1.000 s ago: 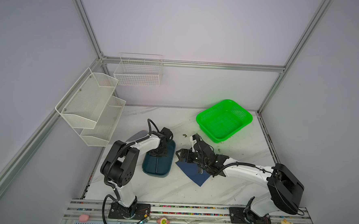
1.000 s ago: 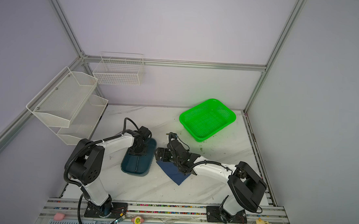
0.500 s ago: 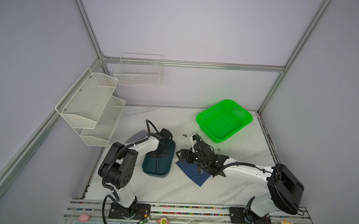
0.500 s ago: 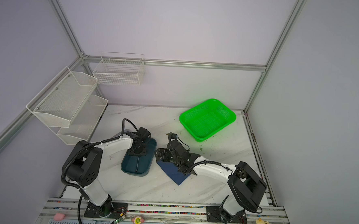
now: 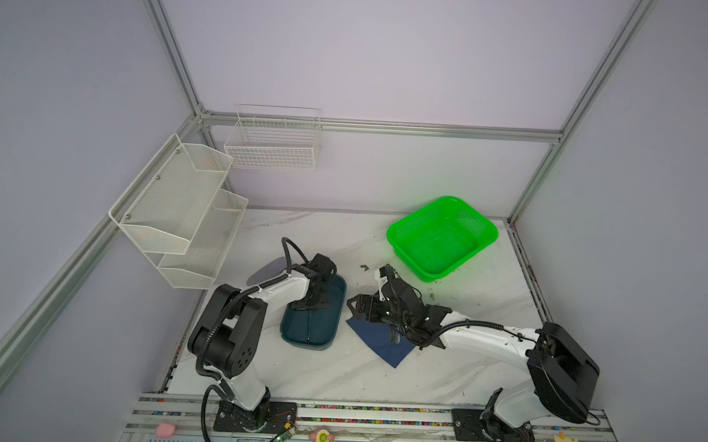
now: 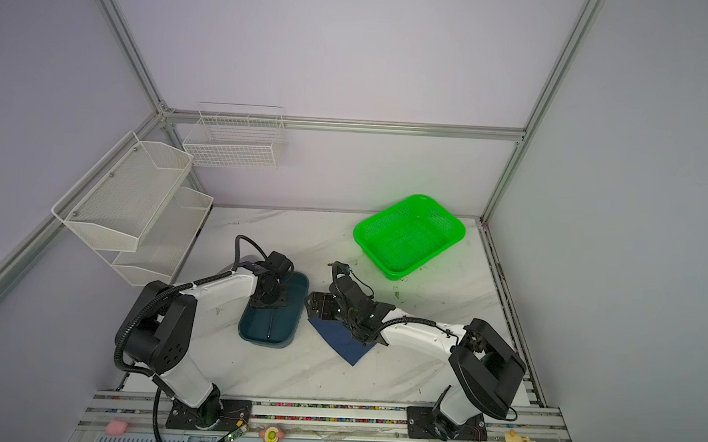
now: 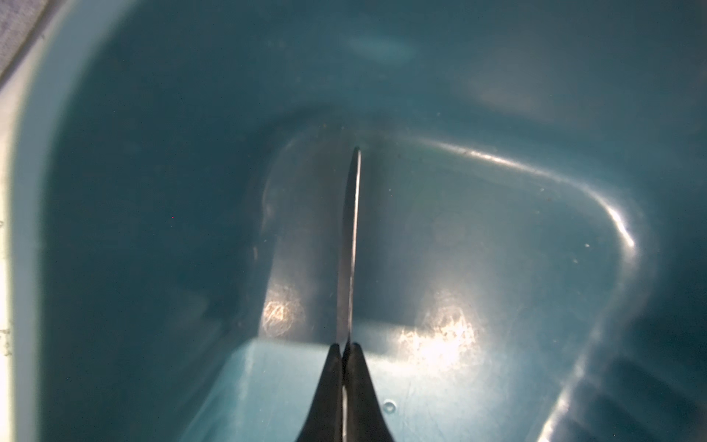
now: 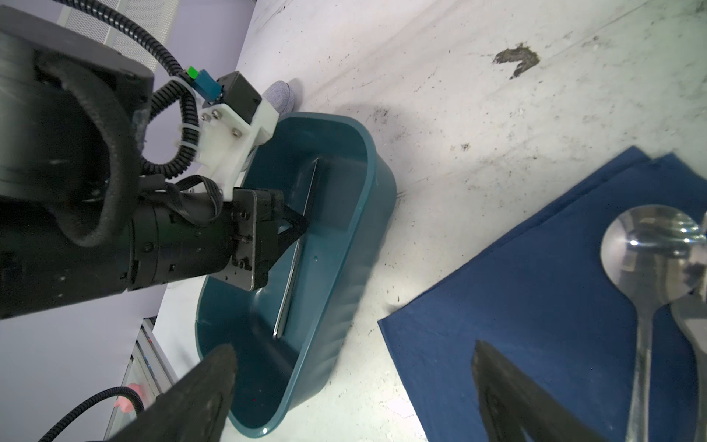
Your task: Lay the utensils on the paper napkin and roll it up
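The knife (image 7: 350,245) stands on its edge inside the dark teal tray (image 5: 326,320), a thin silver line (image 6: 271,323) in both top views. My left gripper (image 7: 345,346) is shut on it partway along its length (image 8: 296,229); I cannot tell whether the knife touches the tray floor. The navy paper napkin (image 5: 375,341) lies flat right of the tray. A spoon (image 8: 650,245) rests on the napkin (image 8: 535,287), with a second silver piece (image 8: 692,336) beside it, cut off by the frame edge. My right gripper (image 8: 354,350) hangs open over the napkin's edge nearest the tray (image 5: 351,309).
A green basket (image 5: 390,234) sits at the back right. A grey oblong case (image 5: 264,271) lies behind the tray, half hidden by the left arm. White mesh shelves (image 5: 178,213) and a wire basket (image 5: 273,143) hang on the left and back walls.
The left arm's elbow and cable have drifted slightly left while its gripper stays shut on the knife in the tray. The right arm has not moved.
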